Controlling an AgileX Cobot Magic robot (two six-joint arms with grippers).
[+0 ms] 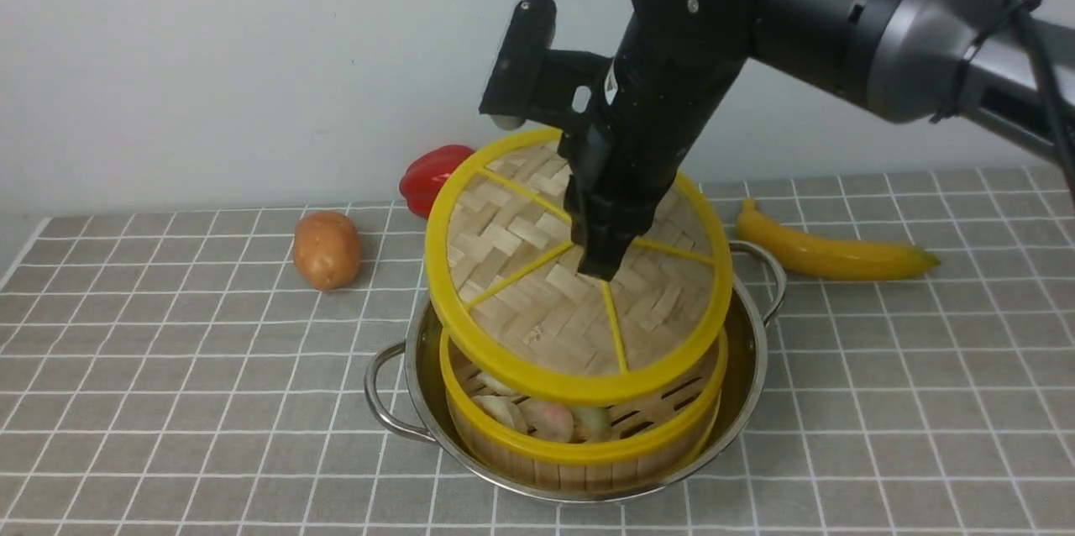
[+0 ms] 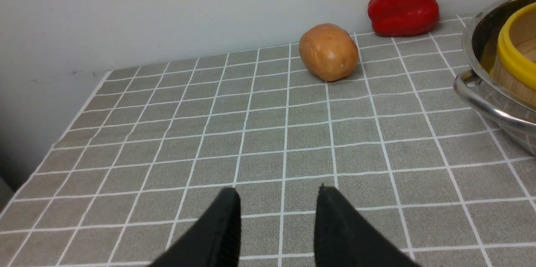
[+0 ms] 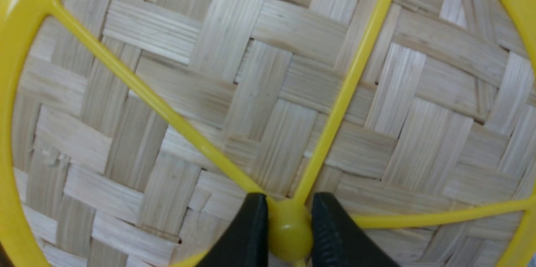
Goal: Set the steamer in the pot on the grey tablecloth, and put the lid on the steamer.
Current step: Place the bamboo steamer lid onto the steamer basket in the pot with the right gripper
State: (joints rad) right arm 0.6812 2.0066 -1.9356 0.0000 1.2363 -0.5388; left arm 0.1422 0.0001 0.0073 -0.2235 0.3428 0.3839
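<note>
front forward, right wrist close, both show lid (image 1: 521, 284)

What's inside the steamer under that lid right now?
Through the front gap, pale buns or dumplings lie in the steamer. The tilted lid, held at its centre by the right claw, hides the rest of the inside.

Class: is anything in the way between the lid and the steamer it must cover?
Nothing visible. The right gripper holds the lid at its centre, tilted above the steamer in the pot, with an open gap between them; the far edge is hidden.
</note>
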